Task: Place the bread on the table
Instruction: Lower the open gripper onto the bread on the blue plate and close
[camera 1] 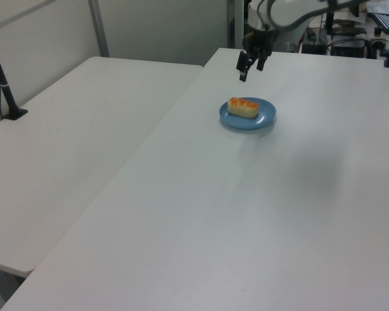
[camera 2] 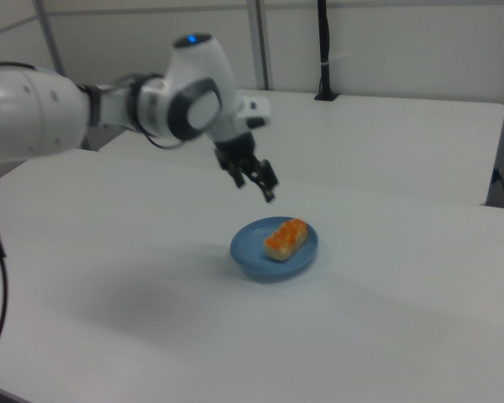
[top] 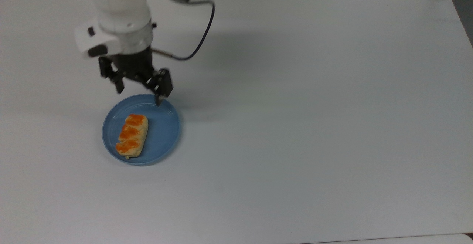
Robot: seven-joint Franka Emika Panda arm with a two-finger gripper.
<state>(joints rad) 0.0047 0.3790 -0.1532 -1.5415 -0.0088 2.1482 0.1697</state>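
Oblong glazed bread [top: 132, 135] on round blue plate [top: 164, 136]; fingers [top: 159, 97] spread above.

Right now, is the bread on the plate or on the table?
On the plate. The bread lies inside the blue plate; the open gripper hangs above the rim.

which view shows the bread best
The top view: the bread lies unobstructed on the blue plate, all its orange patches visible. The right view shows it obliquely from one end; the left view shows its long side.
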